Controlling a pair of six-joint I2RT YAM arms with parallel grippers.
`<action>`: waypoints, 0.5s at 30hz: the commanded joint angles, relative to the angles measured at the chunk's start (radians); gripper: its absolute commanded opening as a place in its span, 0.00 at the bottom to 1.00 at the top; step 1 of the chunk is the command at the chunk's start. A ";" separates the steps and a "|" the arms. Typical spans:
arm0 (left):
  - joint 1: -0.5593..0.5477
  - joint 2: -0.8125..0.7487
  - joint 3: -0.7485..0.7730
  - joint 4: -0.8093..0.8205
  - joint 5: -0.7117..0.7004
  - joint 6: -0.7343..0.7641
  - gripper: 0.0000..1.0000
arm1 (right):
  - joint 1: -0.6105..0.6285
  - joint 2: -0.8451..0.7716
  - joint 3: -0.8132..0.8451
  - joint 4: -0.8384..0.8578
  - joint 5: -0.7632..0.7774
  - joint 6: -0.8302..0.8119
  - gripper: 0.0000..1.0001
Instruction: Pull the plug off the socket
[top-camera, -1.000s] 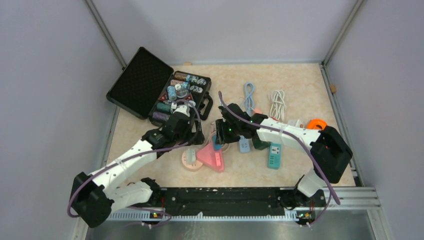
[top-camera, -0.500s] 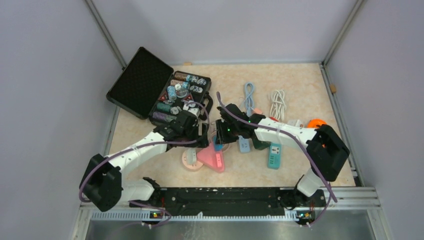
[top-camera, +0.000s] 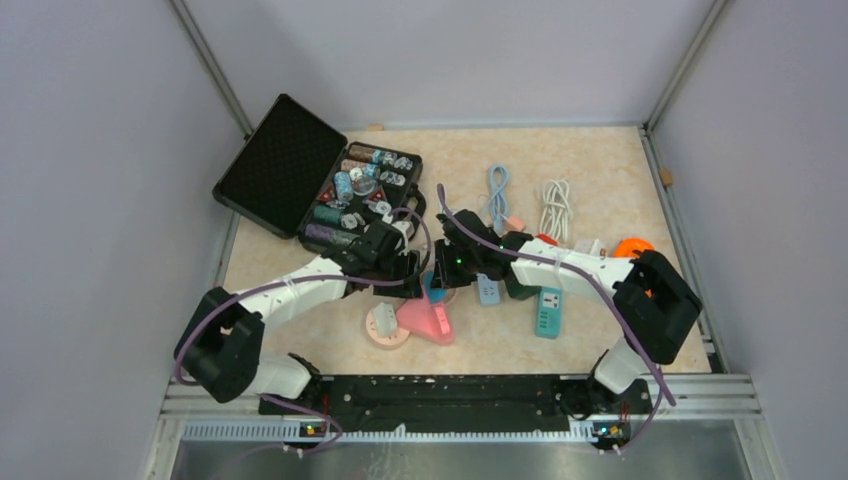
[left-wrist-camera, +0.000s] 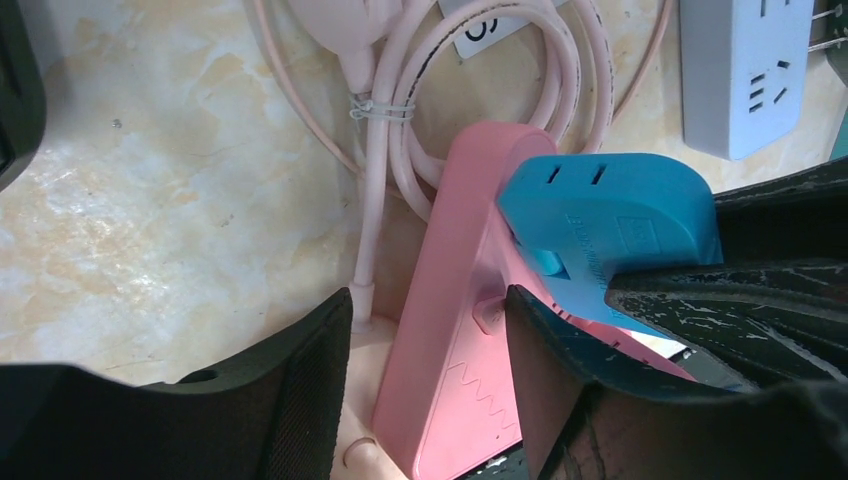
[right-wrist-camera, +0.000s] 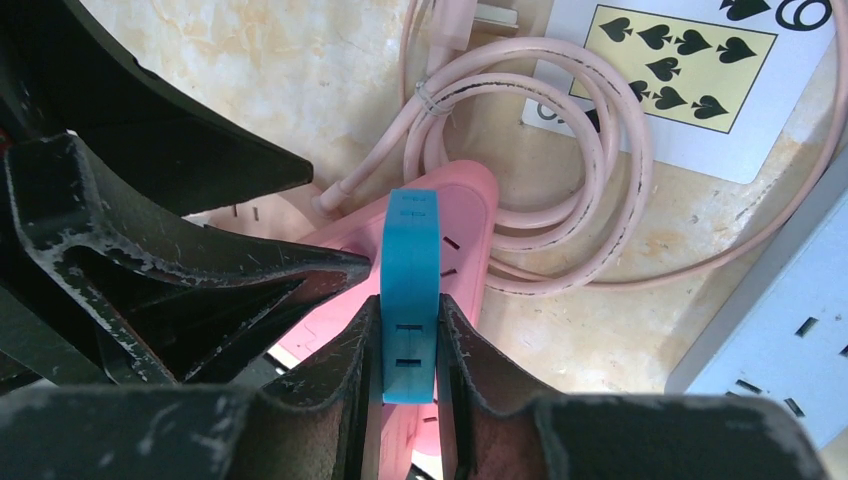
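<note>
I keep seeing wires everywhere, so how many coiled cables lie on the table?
3: a blue cable and a white cable toward the back, a pink cable by the pink socket in the middle. Others may be hidden.

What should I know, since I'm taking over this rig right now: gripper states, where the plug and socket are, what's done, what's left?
Right gripper: shut on the blue plug adapter, with a finger on each flat side.
Left gripper: open, straddling the pink power strip; a gap shows beside one finger.
Where: the strip lies mid-table with its coiled pink cable beside it. The adapter stands upright in the strip.
Done: both arms are in place and the plug is gripped.
Left: clamp the strip, then probably pull the adapter straight out. It appears not yet unplugged.
</note>
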 joint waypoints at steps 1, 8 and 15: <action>-0.011 -0.009 -0.032 0.046 0.031 0.014 0.57 | 0.002 -0.032 -0.018 0.036 -0.002 0.003 0.00; -0.014 -0.009 -0.073 0.048 -0.032 -0.034 0.45 | -0.001 -0.055 -0.027 0.067 0.003 0.039 0.00; -0.024 0.000 -0.117 0.084 -0.080 -0.058 0.35 | -0.010 -0.069 0.029 0.060 0.004 0.072 0.00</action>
